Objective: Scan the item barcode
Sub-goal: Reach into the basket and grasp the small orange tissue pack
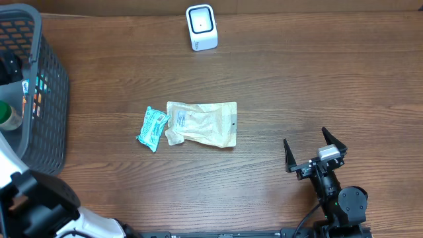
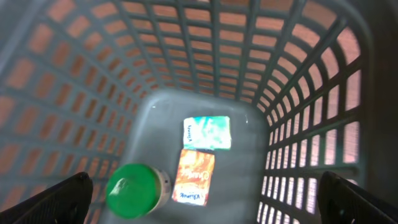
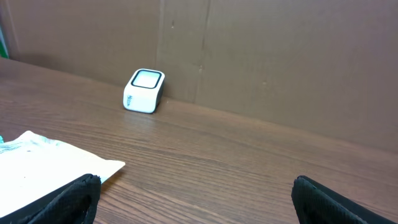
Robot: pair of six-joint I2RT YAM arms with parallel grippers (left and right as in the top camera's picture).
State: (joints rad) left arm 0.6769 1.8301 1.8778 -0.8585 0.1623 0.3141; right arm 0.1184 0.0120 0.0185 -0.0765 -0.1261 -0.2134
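Pouch (image 1: 201,123), beige and flat, lies mid-tabletop (image 1: 297,79) with its long axis left to right and the hang-hole end pointing right. Its print is too small to read. A teal packet (image 1: 153,127) lies just beside its left end, long axis near to far. The white scanner (image 1: 201,27) sits at the far edge, window up. My right fingers (image 1: 289,157) stand wide apart at near right, holding nothing. My left fingers (image 2: 56,199) are spread inside the basket (image 2: 311,93), above an orange packet (image 2: 194,176) whose lettering is blurred.
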